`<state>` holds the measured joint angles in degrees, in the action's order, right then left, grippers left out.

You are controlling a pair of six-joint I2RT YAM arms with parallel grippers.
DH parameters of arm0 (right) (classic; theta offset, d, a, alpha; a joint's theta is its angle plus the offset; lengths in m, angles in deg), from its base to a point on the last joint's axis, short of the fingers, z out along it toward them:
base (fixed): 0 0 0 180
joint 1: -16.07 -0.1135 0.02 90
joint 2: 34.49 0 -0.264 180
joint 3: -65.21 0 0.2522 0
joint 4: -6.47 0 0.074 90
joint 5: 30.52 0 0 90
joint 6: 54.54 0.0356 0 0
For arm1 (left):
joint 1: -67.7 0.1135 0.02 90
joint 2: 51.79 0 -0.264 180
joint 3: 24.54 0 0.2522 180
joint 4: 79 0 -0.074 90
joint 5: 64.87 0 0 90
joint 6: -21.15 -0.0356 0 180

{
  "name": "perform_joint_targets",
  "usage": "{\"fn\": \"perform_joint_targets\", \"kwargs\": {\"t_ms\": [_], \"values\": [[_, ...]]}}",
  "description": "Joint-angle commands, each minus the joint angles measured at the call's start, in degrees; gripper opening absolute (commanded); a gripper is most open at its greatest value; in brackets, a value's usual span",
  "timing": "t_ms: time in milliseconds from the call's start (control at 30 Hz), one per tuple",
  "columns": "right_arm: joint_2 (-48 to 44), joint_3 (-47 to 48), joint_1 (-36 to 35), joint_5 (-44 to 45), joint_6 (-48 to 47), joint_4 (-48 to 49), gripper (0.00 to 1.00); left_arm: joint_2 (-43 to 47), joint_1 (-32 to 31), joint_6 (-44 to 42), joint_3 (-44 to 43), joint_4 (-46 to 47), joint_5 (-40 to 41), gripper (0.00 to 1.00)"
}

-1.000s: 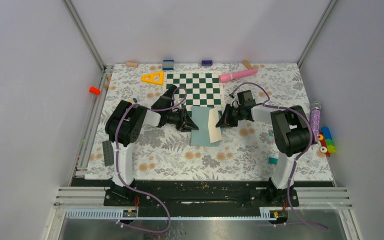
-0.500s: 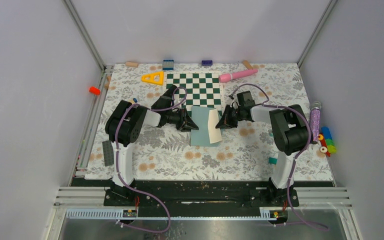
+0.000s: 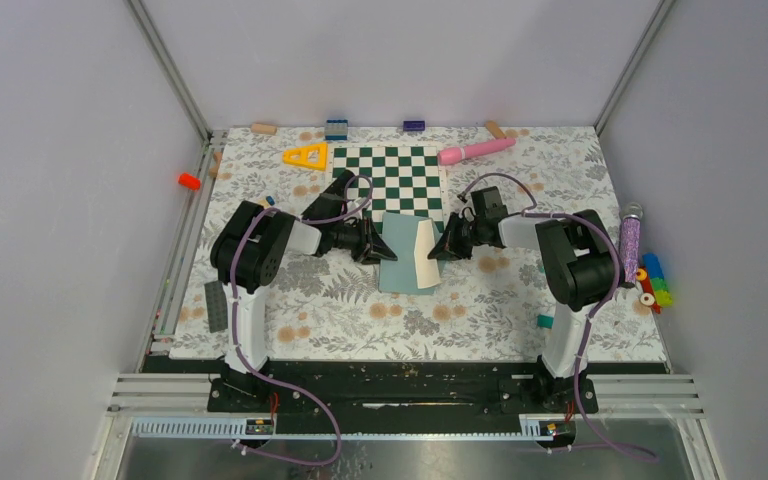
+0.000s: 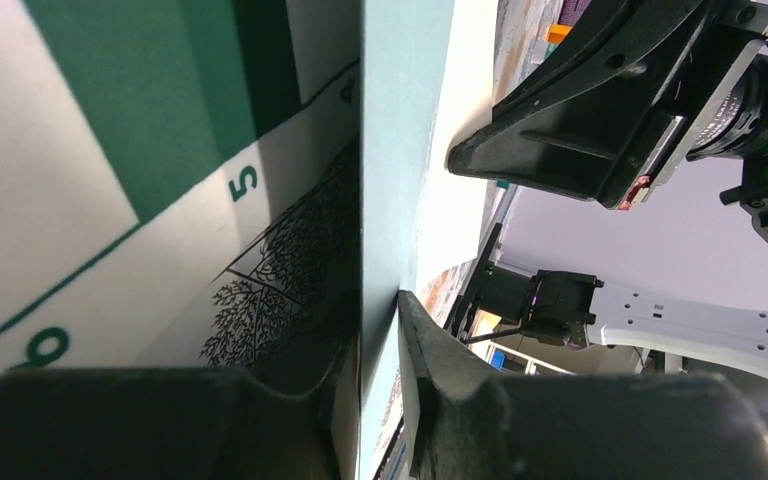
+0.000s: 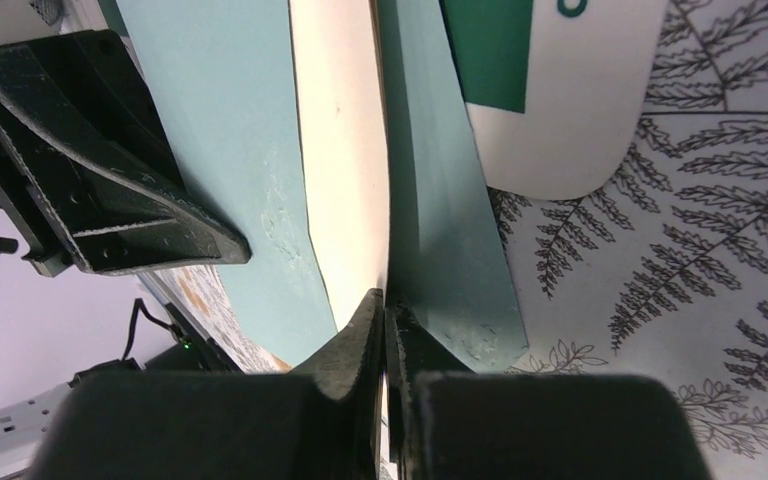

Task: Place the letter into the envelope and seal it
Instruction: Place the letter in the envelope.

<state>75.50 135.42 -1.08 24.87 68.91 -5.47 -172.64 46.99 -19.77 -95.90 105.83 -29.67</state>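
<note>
From above, the muted teal paper envelope point(image 3: 403, 262) lies flat on the floral-printed surface point(image 3: 360, 320), just in front of the green-and-white checkered board point(image 3: 390, 178), its far edge touching or overlapping the board's near edge. The cream-backed paper letter point(image 3: 426, 252) rests along the envelope's right side as a narrow, curved strip. The left end effector point(image 3: 388, 253) meets the envelope's left edge and the right end effector point(image 3: 434, 251) meets the letter from the opposite side, but this view is too small to show either grip. The left wrist camera settles one of them. Its end effector point(image 4: 380, 310) is closed down to a thin slit with the teal envelope point(image 4: 400, 150) edge-on between the two black fingers point(image 4: 440, 390), clamped. The checkered board point(image 4: 110, 150) lies to the left, and the opposing end effector point(image 4: 580, 130) hangs over the cream sheet point(image 4: 465, 80). The right wrist camera shows what the others do not. Its end effector point(image 5: 384, 305) is pinched almost fully together on the near edge of the cream letter point(image 5: 340, 150). Teal envelope paper point(image 5: 220, 120) spreads on both sides of the sheet, and the left end effector point(image 5: 100, 200) sits at the envelope's far edge. Whether the teal layer is also caught in that pinch cannot be told.
</note>
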Motion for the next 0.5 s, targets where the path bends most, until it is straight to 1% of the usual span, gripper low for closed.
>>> {"fn": "perform_joint_targets", "kwargs": {"t_ms": [0,233,467], "values": [[0.22,-0.73,-0.93,0.69,3.34,2.74,0.0,1.75,-0.3,0.84,0.72,3.21,1.09,0.18],[-0.08,-2.08,-0.89,1.12,6.72,4.66,0.0,2.68,-0.3,1.13,1.6,3.21,2.76,0.15],[0.58,-2.91,-1.05,0.69,8.44,5.73,0.0,3.08,-0.21,2.61,2.55,5.17,3.02,0.14]]}}
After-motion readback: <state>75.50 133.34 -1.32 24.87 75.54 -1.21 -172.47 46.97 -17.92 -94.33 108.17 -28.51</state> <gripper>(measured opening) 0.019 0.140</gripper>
